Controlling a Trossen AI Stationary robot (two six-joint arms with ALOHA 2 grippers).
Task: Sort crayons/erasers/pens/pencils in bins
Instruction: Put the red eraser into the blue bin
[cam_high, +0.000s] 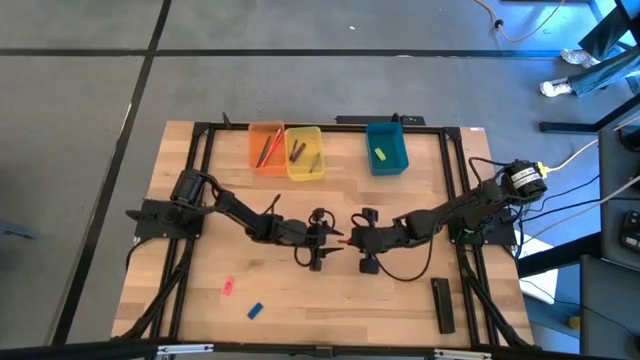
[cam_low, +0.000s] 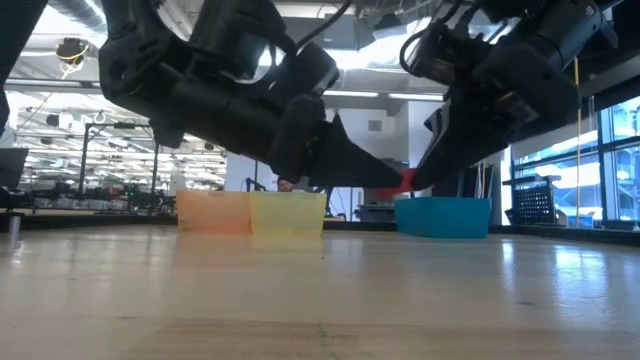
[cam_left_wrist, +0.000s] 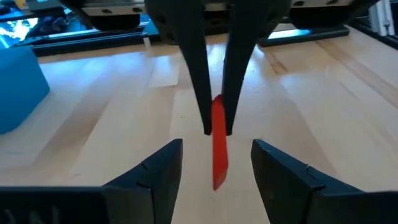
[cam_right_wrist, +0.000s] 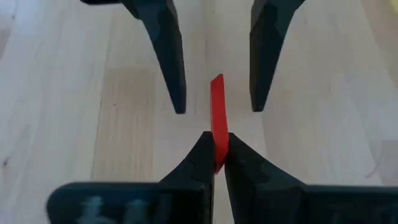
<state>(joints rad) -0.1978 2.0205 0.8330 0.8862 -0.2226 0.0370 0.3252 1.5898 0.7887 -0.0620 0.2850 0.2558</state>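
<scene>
1. My right pincer is clamped on one end of a thin red eraser, above the middle of the wooden tabletop.
2. My left pincer faces it head-on with its fingers apart, one on each side of the eraser's free end, touching neither face as far as I can see.
3. In the left wrist view the red eraser sticks out from my right fingers toward the gap of my left pincer.
4. From above, the two pincers meet tip to tip near the tabletop's centre, left pincer, right pincer.
5. At the far edge stand the orange bin and the yellow bin, touching side by side, with the teal-blue bin apart to their right.
6. A pink eraser and a blue eraser lie on the near left of the tabletop; a long black bar lies near right.
</scene>
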